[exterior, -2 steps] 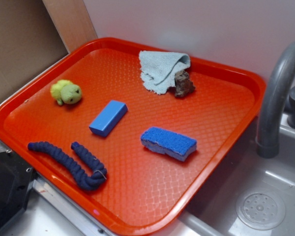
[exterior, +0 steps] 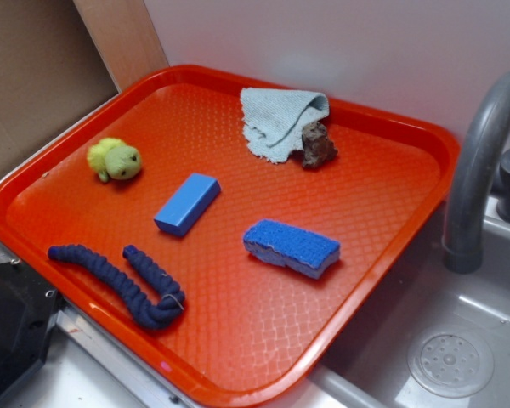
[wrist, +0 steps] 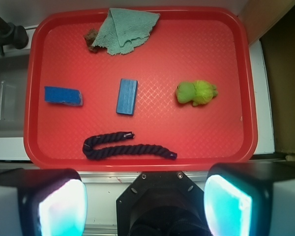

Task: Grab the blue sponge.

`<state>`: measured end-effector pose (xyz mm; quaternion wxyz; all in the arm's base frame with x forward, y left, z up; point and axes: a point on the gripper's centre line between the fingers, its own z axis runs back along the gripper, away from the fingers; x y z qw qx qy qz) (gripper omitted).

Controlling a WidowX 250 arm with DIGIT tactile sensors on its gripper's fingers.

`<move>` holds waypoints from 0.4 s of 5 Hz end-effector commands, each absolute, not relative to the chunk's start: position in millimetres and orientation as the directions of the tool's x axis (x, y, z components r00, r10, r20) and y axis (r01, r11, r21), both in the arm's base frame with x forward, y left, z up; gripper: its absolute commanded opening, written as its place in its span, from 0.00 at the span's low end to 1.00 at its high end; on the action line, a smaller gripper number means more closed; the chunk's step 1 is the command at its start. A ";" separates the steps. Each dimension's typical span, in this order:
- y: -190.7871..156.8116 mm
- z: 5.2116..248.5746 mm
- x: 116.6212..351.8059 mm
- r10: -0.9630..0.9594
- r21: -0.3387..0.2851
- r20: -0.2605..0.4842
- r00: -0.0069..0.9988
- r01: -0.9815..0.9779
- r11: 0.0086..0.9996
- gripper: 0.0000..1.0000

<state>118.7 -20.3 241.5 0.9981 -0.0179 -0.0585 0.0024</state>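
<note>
- Gripper (wrist: 145, 196) at near edge of wrist view, high above tray; fingers (wrist: 61, 206) spread wide, nothing held.
- Red tray (exterior: 93, 280) beside sink (exterior: 459, 340), grey faucet (exterior: 476, 161) at right.
- Nearest on tray: dark navy rope (exterior: 123, 276), curled, near-left.
- Blue sponge (exterior: 291, 247) right of centre, flat, rough top up, clear of all else.
- Light-blue block (exterior: 188, 203) mid-tray, left of sponge, apart.
- Green plush toy (exterior: 115, 159) far left.
- Pale cloth (exterior: 276, 119) at far edge, draped partly over brown lump (exterior: 318, 144).

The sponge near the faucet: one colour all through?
No. The blue sponge has a deep-blue top over a paler blue-grey lower layer, clearest in the exterior view.
</note>
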 end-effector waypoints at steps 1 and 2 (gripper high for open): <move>-79.7 250.9 196.9 -0.487 0.122 0.167 0.857 0.472 0.873 1.00; -114.0 244.4 212.3 -0.694 0.164 0.115 0.711 0.676 0.719 1.00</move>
